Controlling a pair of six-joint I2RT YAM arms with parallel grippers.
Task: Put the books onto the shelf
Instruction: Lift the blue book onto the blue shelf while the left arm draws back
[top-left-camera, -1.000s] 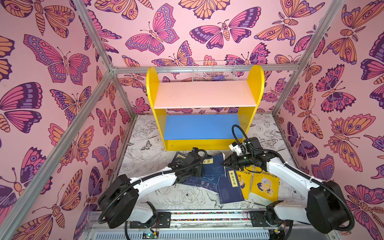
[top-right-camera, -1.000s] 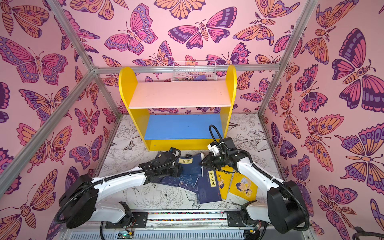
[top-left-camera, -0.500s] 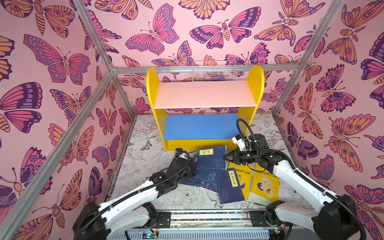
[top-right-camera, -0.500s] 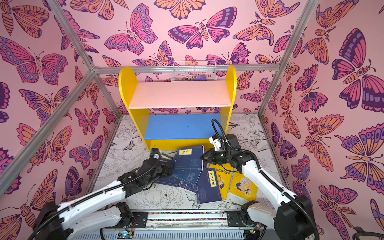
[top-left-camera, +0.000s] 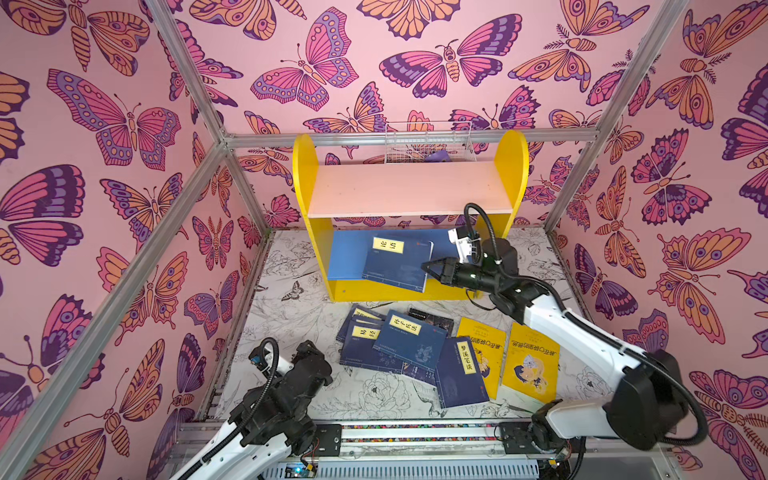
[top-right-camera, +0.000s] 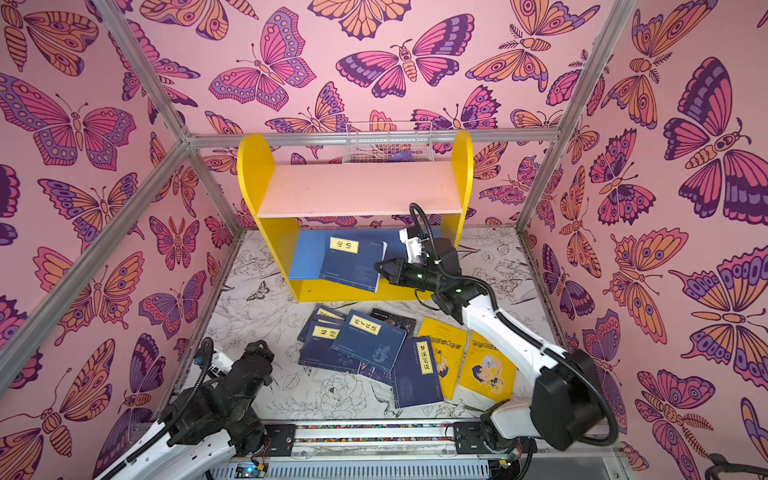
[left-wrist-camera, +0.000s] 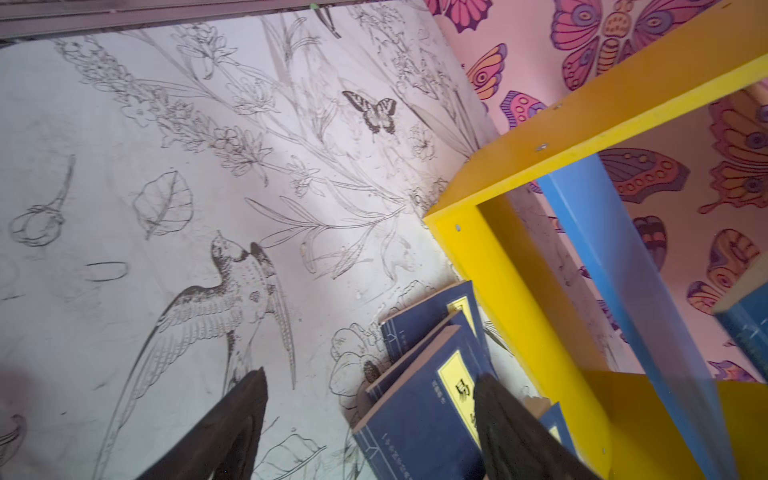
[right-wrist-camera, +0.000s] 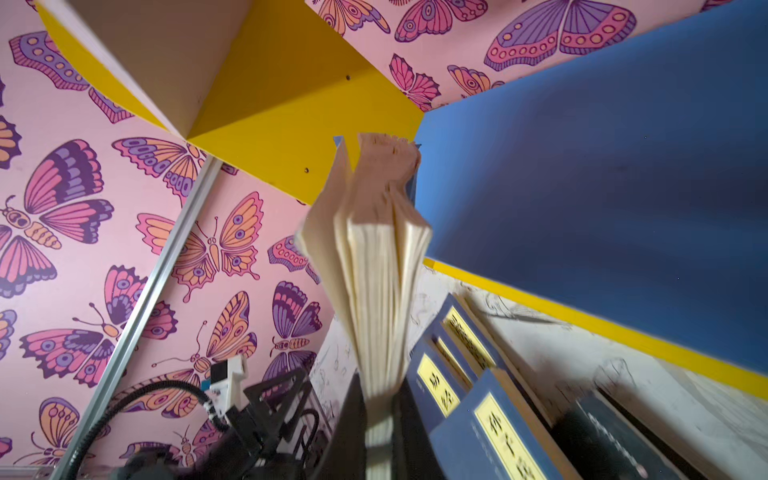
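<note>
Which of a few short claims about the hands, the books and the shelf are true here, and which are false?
1. The right hand is shut on a navy book in front of the blue lower board. True.
2. The left hand grips a book. False: it is open and holds nothing, near the pile on the mat.
3. Two books lie on the pink upper board. False: it carries no books.
4. Two yellow books lie side by side on the mat. True.
</note>
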